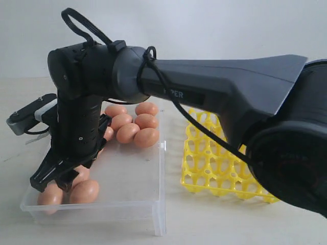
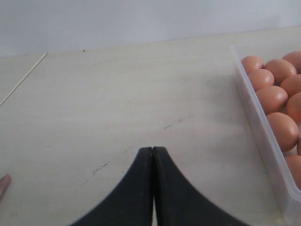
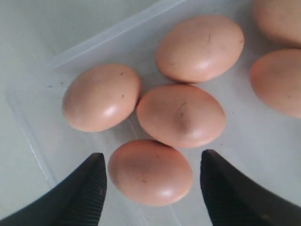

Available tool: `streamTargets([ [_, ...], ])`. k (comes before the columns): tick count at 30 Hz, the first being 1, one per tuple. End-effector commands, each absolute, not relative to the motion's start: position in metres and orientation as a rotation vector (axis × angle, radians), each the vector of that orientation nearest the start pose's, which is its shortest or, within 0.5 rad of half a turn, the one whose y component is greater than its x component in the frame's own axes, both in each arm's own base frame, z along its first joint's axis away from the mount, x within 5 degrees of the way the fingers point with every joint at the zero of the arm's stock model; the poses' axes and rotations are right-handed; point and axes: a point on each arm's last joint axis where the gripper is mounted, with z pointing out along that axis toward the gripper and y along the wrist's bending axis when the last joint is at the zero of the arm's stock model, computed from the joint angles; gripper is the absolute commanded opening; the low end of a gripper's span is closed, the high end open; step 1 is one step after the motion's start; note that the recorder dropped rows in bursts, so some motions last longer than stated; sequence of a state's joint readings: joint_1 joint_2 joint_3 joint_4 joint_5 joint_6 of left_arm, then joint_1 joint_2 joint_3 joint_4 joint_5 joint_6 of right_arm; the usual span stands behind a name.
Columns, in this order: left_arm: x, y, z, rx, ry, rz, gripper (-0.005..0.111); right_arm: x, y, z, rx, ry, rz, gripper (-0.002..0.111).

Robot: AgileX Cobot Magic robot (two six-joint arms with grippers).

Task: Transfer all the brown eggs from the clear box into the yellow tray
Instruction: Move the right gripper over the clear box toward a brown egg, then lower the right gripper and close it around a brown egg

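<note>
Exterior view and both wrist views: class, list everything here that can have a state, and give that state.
Right gripper: open, jaws either side of one brown egg.
Left gripper: shut, above bare table.
Clear box: uncovered, holding eggs.
Yellow tray: cups in view empty.
Brown eggs: all in view lie in the box.

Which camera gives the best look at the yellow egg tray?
The exterior view: the yellow tray sits right of the clear box, partly hidden by the right arm. Neither wrist view shows it.
</note>
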State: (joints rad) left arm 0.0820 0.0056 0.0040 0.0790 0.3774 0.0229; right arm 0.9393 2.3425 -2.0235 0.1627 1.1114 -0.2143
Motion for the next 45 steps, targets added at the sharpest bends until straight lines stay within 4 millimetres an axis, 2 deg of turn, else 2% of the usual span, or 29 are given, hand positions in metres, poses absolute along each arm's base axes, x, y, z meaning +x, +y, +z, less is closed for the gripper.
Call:
streamTargets([
  [1,0.052,0.006,0.179,-0.008,1.862,0.137,0.000,0.283,0.408,0.166,-1.514,2.572,0.350,0.056],
  [30,0.052,0.006,0.179,-0.008,1.862,0.137,0.000,0.280,0.406,0.129,-1.604,2.669,0.296,0.056],
  [39,0.052,0.006,0.179,-0.008,1.862,0.137,0.000,0.285,0.395,0.145,-1.580,2.692,0.223,0.056],
  [45,0.052,0.006,0.179,-0.008,1.862,0.137,0.000,0.285,0.395,0.144,-1.573,2.703,0.243,0.056],
])
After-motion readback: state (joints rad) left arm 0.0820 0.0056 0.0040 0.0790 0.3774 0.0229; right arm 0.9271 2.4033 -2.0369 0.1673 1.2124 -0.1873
